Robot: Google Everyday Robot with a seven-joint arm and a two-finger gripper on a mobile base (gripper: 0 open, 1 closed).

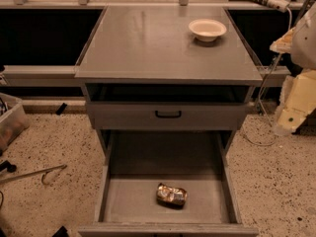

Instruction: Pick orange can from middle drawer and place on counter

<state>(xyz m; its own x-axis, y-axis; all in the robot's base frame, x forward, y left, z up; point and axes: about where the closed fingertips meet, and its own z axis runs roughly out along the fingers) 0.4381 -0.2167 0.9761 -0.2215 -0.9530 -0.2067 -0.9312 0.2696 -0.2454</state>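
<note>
The orange can (171,195), dented and shiny orange-gold, lies on its side on the floor of the open middle drawer (131,201), near the drawer's front and slightly right of centre. The counter (158,48) is the grey top of the cabinet above. My gripper (292,113) is the cream-coloured end of the arm at the right edge of the camera view. It hangs beside the cabinet at a height above the counter, well above and to the right of the can. It holds nothing that I can see.
A white bowl (207,29) stands on the counter's back right. The upper drawer front with a black handle (168,114) is shut. A plastic bin (11,122) and a thin rod (34,174) are on the floor at left. Cables (264,102) hang at right.
</note>
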